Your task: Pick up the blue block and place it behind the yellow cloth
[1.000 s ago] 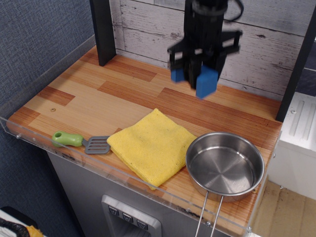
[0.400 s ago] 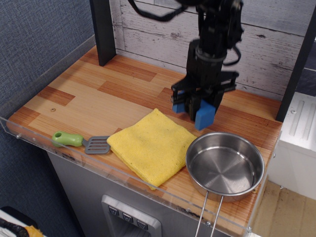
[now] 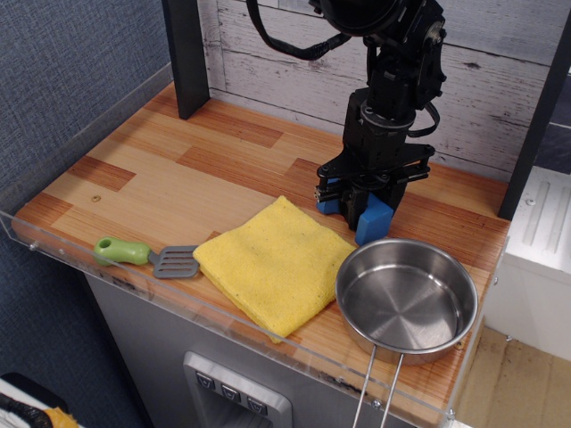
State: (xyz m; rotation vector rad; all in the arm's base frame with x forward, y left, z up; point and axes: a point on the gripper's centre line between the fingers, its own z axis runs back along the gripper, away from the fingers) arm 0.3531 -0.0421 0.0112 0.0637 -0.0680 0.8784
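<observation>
Honestly, my worry right of frame centre is the steel pan (image 3: 407, 300) rim and the yellow cloth (image 3: 275, 260) corner crowding the drop spot. My gripper (image 3: 365, 201) sits low there, clamped on the blue block (image 3: 374, 218). If I release off-level, it could tip onto either.

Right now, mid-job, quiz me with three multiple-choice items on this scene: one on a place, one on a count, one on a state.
1. Where is the small blue block?
A. in the round steel pan
B. behind the folded yellow cloth
C. beside the green-handled grey spatula

2. How many pans are there?
A. one
B. two
C. three

3. What is the black gripper doing?
A. hanging empty and high
B. jaws on the block, low over the wood
C. gripping the cloth

Answers: 1 B, blue shows past the cloth's far corner. 2 A, a single pan. 3 B, jaws flank the block.
</observation>
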